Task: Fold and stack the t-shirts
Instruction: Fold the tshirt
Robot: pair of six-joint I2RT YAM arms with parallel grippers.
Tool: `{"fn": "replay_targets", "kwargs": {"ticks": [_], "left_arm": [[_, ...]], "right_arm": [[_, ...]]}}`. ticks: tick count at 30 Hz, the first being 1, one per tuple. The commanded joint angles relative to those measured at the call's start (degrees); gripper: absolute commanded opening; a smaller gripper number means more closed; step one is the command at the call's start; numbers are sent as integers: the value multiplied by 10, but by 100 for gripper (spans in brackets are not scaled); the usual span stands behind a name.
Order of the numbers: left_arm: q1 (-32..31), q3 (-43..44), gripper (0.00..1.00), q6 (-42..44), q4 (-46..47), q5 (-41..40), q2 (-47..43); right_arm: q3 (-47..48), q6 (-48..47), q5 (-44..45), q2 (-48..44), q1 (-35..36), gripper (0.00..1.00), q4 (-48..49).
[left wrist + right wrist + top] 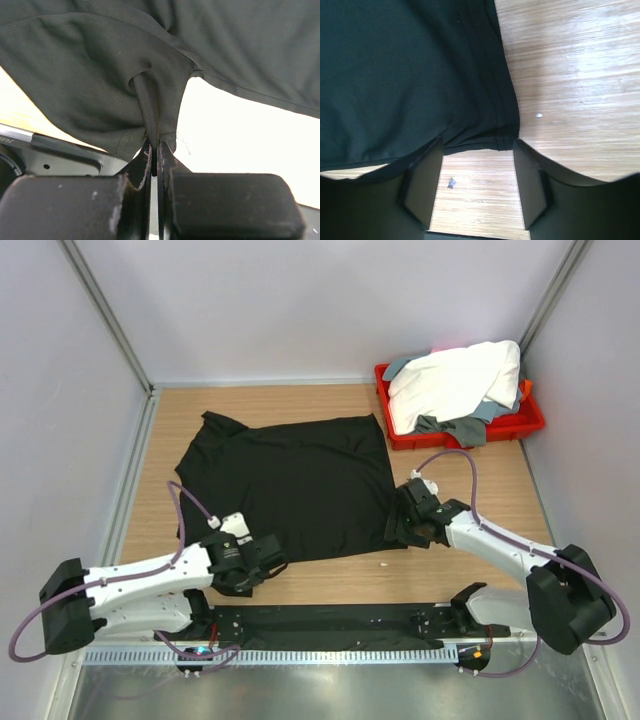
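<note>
The black t-shirt (290, 485) lies spread flat on the wooden table. My left gripper (258, 558) is shut on its near left corner; in the left wrist view the fabric (150, 100) is pinched between the fingers (167, 160) and lifted. My right gripper (396, 530) is open at the shirt's near right corner; in the right wrist view the hem corner (485, 135) lies just beyond the open fingers (422, 185), with bare wood between them. The white t-shirt (455, 380) and grey t-shirt (450, 428) lie bunched in the red tray (530, 423).
The red tray stands at the back right near the wall. Grey walls and metal rails close in the table on three sides. A black rail (330, 622) runs along the near edge between the arm bases. Small crumbs (538, 115) lie on the wood.
</note>
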Motion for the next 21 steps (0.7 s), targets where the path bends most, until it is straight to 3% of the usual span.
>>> {"fn": "replay_targets", "kwargs": {"ticks": [1, 6, 9, 17, 21], "left_arm": [[2, 15, 0, 6, -53, -28, -38], [2, 1, 1, 0, -57, -24, -73], [2, -7, 1, -2, -59, -23, -89], [3, -1, 2, -2, -91, -32, -116], [5, 14, 3, 5, -109, -41, -126]], "right_arm": [[4, 26, 35, -32, 0, 65, -21], [-27, 45, 27, -38, 0, 67, -21], [-44, 51, 10, -32, 1, 63, 0], [-48, 45, -8, -11, 5, 44, 37], [-40, 39, 3, -7, 5, 27, 37]]}}
